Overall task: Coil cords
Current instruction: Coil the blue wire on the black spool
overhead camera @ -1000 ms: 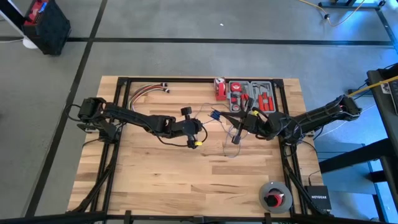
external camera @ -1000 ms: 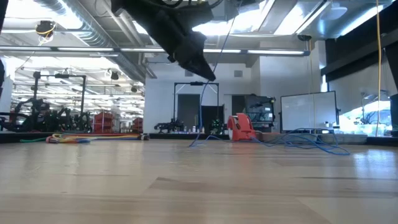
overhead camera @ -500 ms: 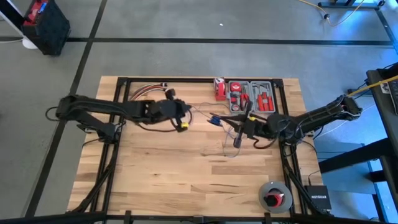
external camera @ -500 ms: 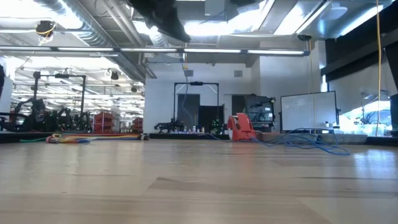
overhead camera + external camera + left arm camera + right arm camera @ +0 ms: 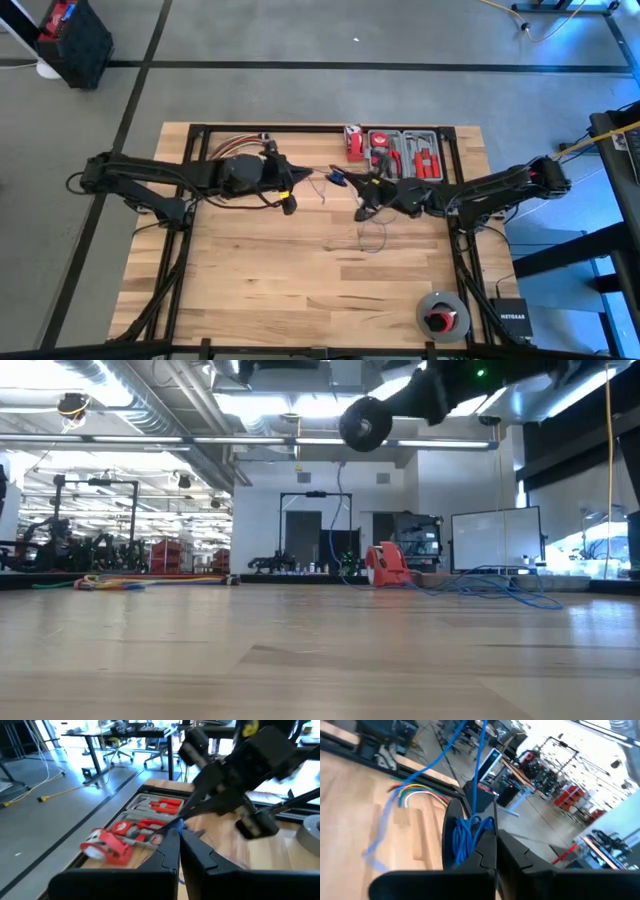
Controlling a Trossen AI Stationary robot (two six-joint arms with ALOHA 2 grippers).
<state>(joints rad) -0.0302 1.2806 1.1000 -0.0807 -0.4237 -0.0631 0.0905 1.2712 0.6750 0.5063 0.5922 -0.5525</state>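
The cords show as one thin blue-violet wire. A small bunch of its loops (image 5: 337, 178) is held above the middle of the table's far half by my right gripper (image 5: 479, 839), which is shut on it. From my left gripper one strand (image 5: 334, 530) hangs down to loose loops on the wood (image 5: 370, 238). My left gripper (image 5: 293, 192) is shut and raised just left of the bunch, with a thin strand (image 5: 314, 181) running between them. In the left wrist view, my left gripper (image 5: 175, 834) points at the right gripper's fingers. My left gripper is shut on a thin strand of the cord at its fingertips; its own fingers hide the place of contact. It comes in roughly level from the table's left. My right gripper pinches the bunch of several loops (image 5: 468, 831) between its two fingers, coming level from the table's right. The bunch is lifted clear, and strands (image 5: 479, 775) run off from it.
A bundle of red, yellow and white wires (image 5: 235, 146) lies at the far left. A red tape measure (image 5: 353, 143) and a tool case (image 5: 405, 153) sit at the far edge. A grey reel (image 5: 442, 315) stands at the near right corner.
My left gripper has risen, rolled, and drawn back toward the table's far left, staying shut. My right gripper has come down a little and moved toward the left one, rolling as it went. The strand that hung from the left gripper still hangs from it.
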